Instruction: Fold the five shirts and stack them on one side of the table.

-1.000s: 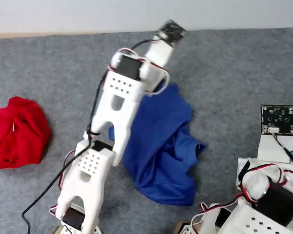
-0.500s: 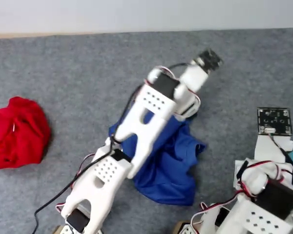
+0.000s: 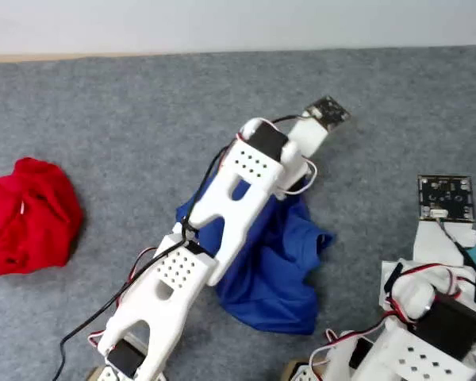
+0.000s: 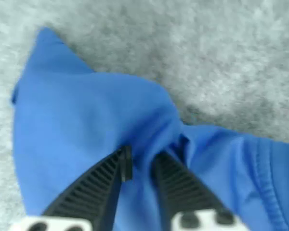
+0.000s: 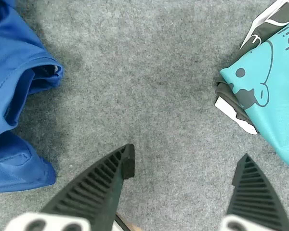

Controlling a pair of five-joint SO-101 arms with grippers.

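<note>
- Red shirt far left, crumpled, not yet folded.
- Blue shirt mid-table, bunched; left gripper clenched on a fold of it. I judge we're spreading it out; next move: pull it flat.
- Right gripper released over grey mat, between blue shirt and teal shirt at the right edge.
- Left arm overhangs the blue shirt.
</note>
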